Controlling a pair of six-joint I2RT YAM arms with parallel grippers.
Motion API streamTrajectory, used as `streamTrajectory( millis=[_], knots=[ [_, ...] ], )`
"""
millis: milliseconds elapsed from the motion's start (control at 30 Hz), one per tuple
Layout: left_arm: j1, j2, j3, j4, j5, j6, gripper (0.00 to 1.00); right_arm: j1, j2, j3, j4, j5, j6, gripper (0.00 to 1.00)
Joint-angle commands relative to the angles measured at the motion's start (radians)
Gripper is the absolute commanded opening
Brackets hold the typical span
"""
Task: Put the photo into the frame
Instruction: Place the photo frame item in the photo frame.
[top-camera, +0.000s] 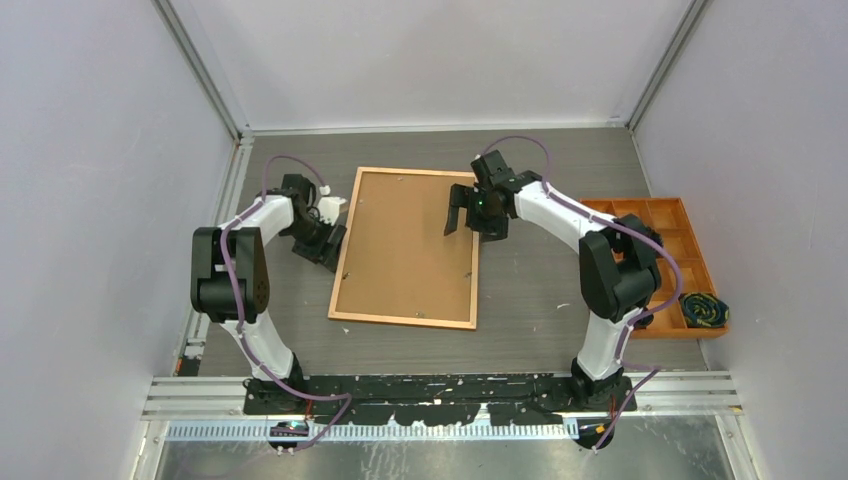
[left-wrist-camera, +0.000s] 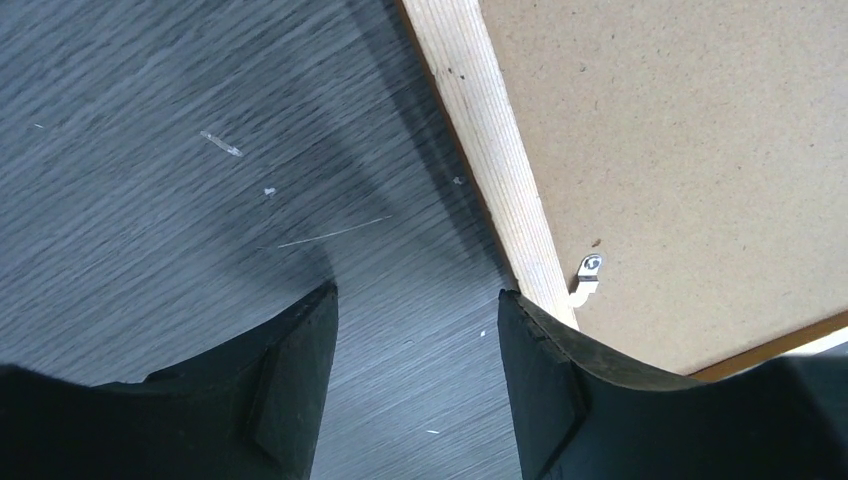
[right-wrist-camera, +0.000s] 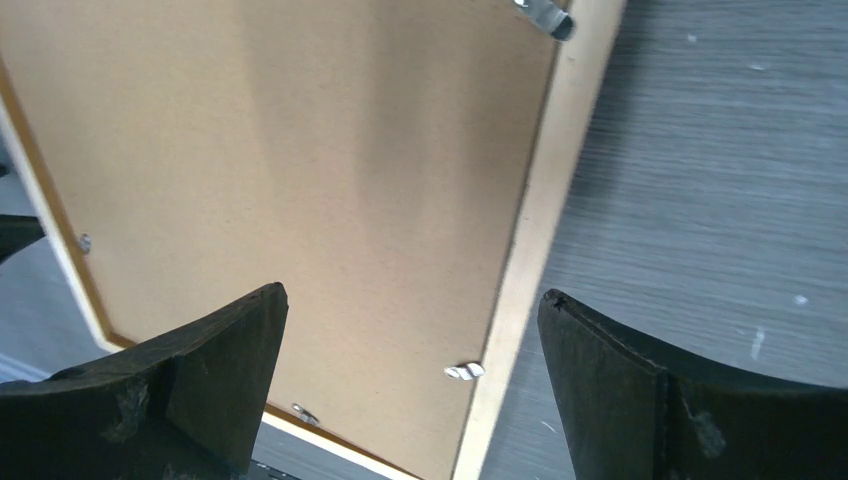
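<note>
Your left pincer (left-wrist-camera: 415, 295) fills the foreground of its wrist view. Its black jaws stand parted over bare worktop (left-wrist-camera: 200, 150) and pinch nothing, with the right-hand jaw just beside the frame (left-wrist-camera: 490, 150) and its pale wooden border. Your right pincer (right-wrist-camera: 412, 293) hangs above the opposite long side of the frame, spread wide and likewise empty.

The frame lies face down near the middle of the worktop, and the brown backing board (top-camera: 405, 245) fills its whole opening. Small metal clips (right-wrist-camera: 465, 371) sit along the inner edge of the border. Whether each one is turned fully over the board is too small to tell.

The photo shows in none of the views. It may lie beneath the board, but you cannot confirm that from here. An orange tray (top-camera: 650, 201) sits well apart at the right edge.

Judged from this layout, the loading looks largely done. What is left is to check the clips and, if you want the picture seen, to turn the frame face up.
</note>
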Motion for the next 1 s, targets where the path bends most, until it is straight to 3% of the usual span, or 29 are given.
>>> streamTrajectory(
  millis=[0, 200, 433, 500, 567, 633, 733, 833, 967],
  knots=[
    [-0.004, -0.038, -0.009, -0.016, -0.001, 0.023, 0.61, 0.011, -0.071, 0.043, -0.113, 0.118, -0.037, 1.0],
    [-0.002, -0.036, 0.007, -0.031, -0.002, 0.023, 0.6, 0.004, -0.125, 0.035, -0.09, 0.164, -0.04, 1.0],
    [0.0, -0.045, 0.033, -0.05, 0.011, 0.011, 0.6, -0.033, -0.107, -0.028, 0.116, 0.111, 0.025, 0.98],
    [0.0, -0.048, 0.034, -0.05, 0.01, 0.011, 0.6, -0.034, -0.063, -0.004, 0.132, 0.106, 0.025, 0.82],
    [0.0, -0.05, 0.035, -0.052, 0.01, 0.011, 0.6, -0.039, -0.02, 0.029, 0.136, 0.109, 0.024, 0.6],
    [0.0, -0.051, 0.034, -0.053, 0.01, 0.011, 0.59, -0.042, 0.015, 0.047, 0.151, 0.103, 0.024, 0.49],
    [0.0, -0.05, 0.033, -0.052, 0.011, 0.012, 0.59, -0.062, 0.047, 0.059, 0.175, 0.092, 0.033, 0.45],
    [0.0, -0.046, 0.035, -0.052, 0.013, 0.011, 0.59, -0.088, 0.075, 0.063, 0.188, 0.072, 0.048, 0.35],
    [0.0, -0.037, 0.034, -0.049, 0.014, 0.012, 0.59, -0.119, 0.089, 0.047, 0.221, 0.04, 0.063, 0.34]
  ],
)
